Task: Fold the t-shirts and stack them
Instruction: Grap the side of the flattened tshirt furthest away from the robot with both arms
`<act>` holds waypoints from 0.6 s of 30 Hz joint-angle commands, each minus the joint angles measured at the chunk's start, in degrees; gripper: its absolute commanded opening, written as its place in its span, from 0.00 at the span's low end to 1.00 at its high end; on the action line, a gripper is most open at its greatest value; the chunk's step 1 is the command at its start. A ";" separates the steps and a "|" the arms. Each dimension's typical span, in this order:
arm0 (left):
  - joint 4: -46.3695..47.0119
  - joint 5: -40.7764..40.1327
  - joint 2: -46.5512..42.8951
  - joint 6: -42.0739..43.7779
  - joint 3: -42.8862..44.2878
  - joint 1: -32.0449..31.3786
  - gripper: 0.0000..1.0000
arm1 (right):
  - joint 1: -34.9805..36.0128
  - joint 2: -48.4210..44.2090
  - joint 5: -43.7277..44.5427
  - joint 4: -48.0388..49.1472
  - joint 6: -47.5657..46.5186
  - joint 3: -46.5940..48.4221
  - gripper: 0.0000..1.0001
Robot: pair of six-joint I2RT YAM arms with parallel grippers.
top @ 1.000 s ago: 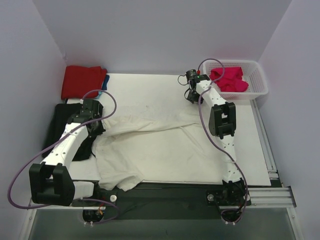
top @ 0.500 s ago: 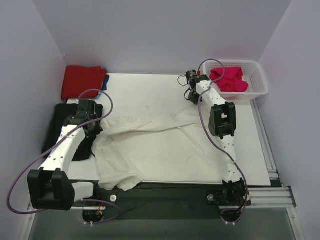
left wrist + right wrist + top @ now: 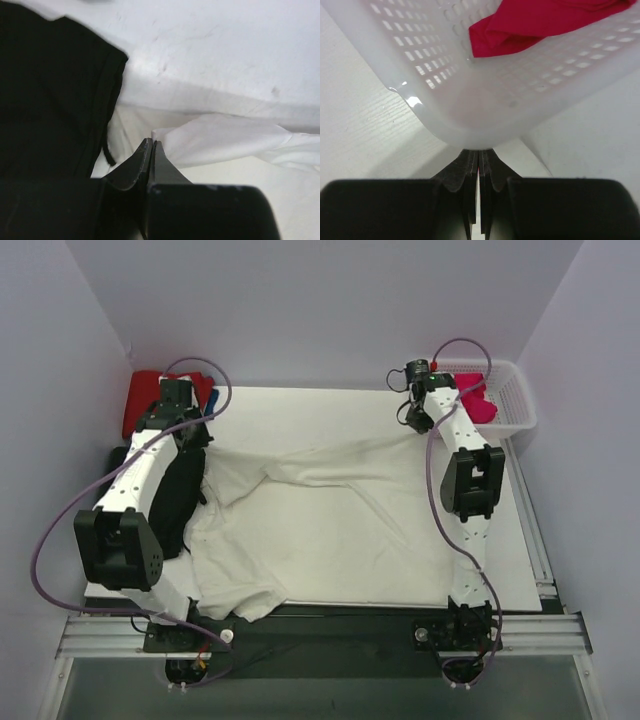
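- The cream shirt [image 3: 330,520] lies spread over the tabletop [image 3: 320,405]. Its far edge is drawn from 10 to 2 o'clock, and its near hem reaches the 6 o'clock edge.
- The left end effector [image 3: 151,142], jaws together, pinches the 10 o'clock corner beside a black cloth [image 3: 175,500].
- The right end effector [image 3: 478,151] is clamped on the 2 o'clock corner, just beside the basket [image 3: 520,405].
- Bare tabletop shows at 12 o'clock.
- A red shirt [image 3: 145,395] lies at 10 o'clock.
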 commanded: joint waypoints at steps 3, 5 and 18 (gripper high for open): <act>6.15 6.44 9.50 -0.69 12.52 0.32 0.00 | -2.09 -5.82 2.88 -2.13 -1.05 0.58 0.00; 7.03 7.16 11.98 -1.22 15.26 0.32 0.00 | -2.79 -6.44 2.61 -2.04 -0.96 0.23 0.00; 16.25 13.48 27.01 -6.57 34.34 0.32 0.00 | -4.64 -10.75 1.47 -1.95 0.79 -6.09 0.00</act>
